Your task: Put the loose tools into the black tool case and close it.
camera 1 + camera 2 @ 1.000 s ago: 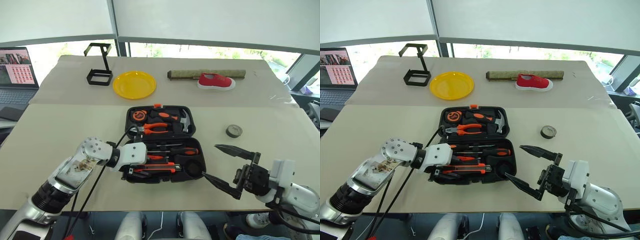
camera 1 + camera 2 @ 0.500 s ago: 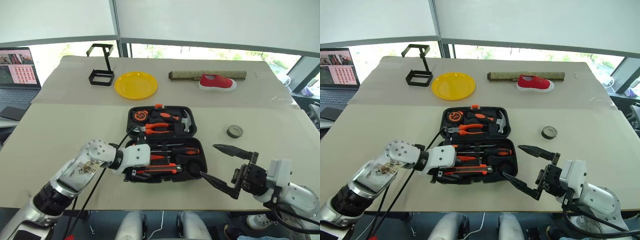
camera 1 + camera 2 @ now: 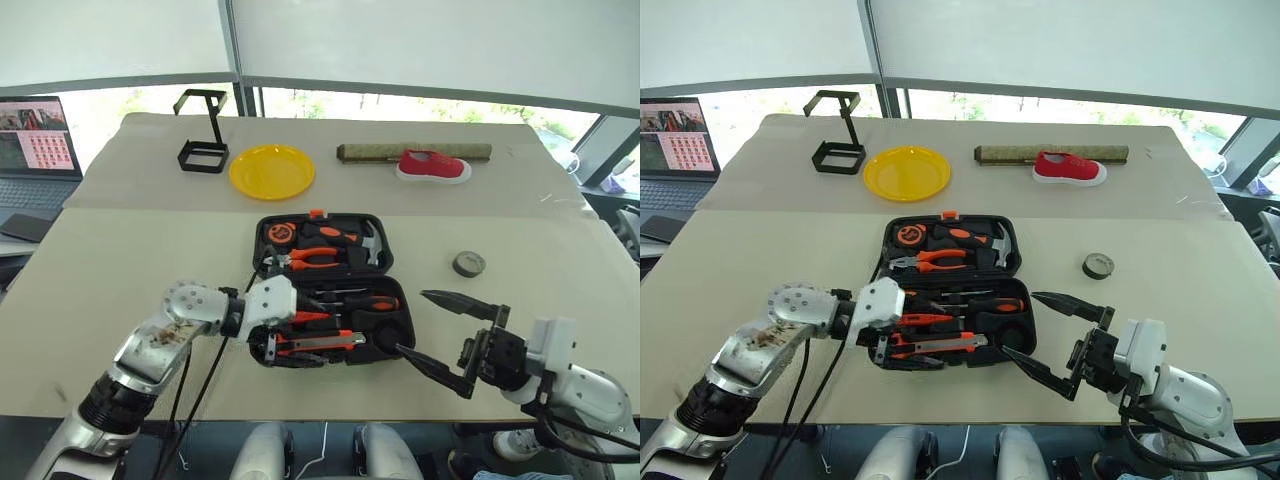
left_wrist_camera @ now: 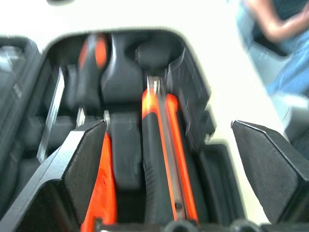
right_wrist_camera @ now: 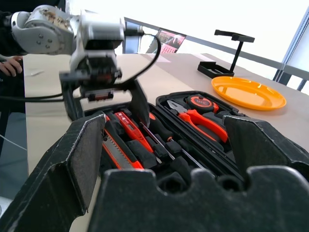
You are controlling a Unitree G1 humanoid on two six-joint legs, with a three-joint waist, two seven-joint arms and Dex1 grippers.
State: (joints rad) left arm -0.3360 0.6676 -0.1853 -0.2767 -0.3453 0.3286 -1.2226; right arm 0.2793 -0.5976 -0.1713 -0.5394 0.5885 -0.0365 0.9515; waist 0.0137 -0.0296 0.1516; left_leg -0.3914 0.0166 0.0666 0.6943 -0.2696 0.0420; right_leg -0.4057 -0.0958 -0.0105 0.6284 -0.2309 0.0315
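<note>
Setting: a long beige table [image 3: 120, 270] by a window wall, with a laptop [image 3: 35, 150] at the far left edge of the head views.

Case [image 3: 333, 287]: lying open at centre frame, lid laid flat behind the tray so the moulded slots are facing up for loading. The knife [image 3: 310, 345] is sitting in the tray's near slot; the screwdrivers [image 3: 355, 301] are lying lengthwise in theirs.

Tape roll [image 3: 468, 263]: resting on the table at right of centre, well apart from the case, likely the last loose item.

Left gripper [image 3: 285, 335]: hovering over the tray's left end, fingers spread wide to either side of the knife and gripping nothing; whether they are touching the tray I cannot tell.

Right gripper [image 3: 445, 330]: waiting at lower right, just beside the case's right edge, fingers splayed fully and empty.
</note>
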